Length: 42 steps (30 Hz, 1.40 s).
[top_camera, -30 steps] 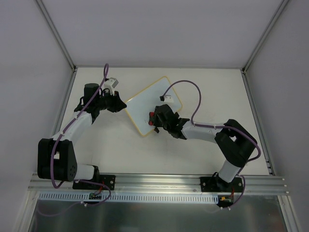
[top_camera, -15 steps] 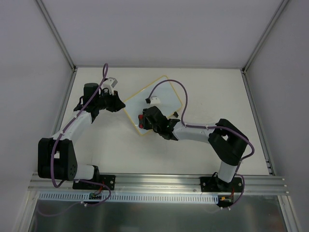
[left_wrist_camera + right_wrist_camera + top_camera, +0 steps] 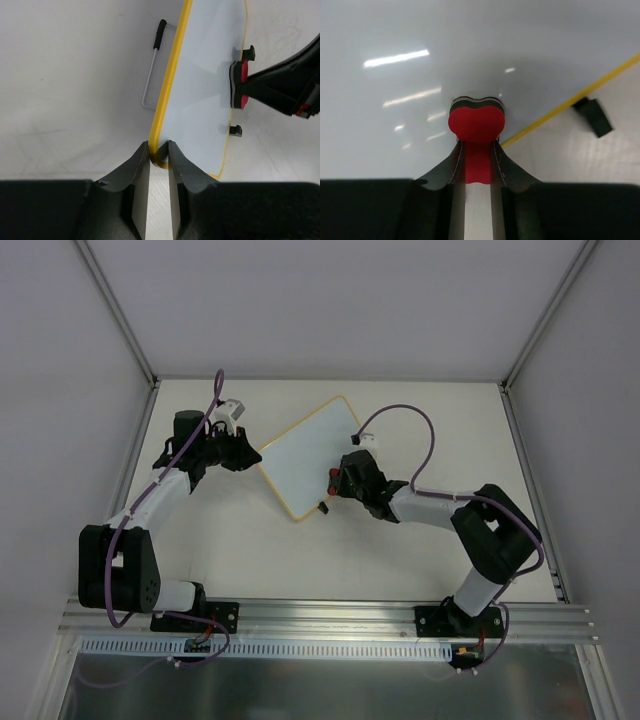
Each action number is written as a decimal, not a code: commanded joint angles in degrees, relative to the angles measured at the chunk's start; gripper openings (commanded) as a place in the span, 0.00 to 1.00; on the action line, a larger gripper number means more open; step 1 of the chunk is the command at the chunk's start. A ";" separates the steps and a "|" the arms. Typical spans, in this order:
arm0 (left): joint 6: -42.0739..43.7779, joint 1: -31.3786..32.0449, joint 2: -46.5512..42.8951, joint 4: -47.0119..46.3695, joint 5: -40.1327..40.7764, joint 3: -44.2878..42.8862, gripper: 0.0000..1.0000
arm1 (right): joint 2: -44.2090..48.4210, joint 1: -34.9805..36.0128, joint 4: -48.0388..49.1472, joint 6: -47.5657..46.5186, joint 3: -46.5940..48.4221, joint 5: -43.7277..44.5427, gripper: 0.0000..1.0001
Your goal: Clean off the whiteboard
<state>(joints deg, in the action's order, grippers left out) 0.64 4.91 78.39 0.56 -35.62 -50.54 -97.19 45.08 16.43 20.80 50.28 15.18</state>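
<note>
The whiteboard is tilted, its left corner held up over the table, turned like a diamond, with a yellow frame and a surface bare of marks. My left gripper is shut on its left corner; in the left wrist view the fingertips pinch the yellow frame. My right gripper is shut on the red eraser and presses it on the board near its right edge. In the right wrist view the eraser sits on the white surface, close to the yellow frame.
Two black clip feet stick out from the board's right edge; one shows in the right wrist view. A wire stand with a black tip lies beside the board's far-left edge. Enclosure walls ring the table.
My right gripper swept the eraser left across the board toward its lower left edge, then back right to the board's right edge. The left gripper and the board stayed put.
</note>
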 commanded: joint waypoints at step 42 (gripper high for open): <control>-0.47 1.16 2.73 4.89 -0.07 -5.62 0.01 | 10.80 -39.36 -34.35 -0.41 -0.01 2.22 0.04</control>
<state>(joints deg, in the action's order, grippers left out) -0.21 5.58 80.01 5.58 -35.97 -53.84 -84.77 6.90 -14.72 17.58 50.00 18.92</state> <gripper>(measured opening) 0.170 0.211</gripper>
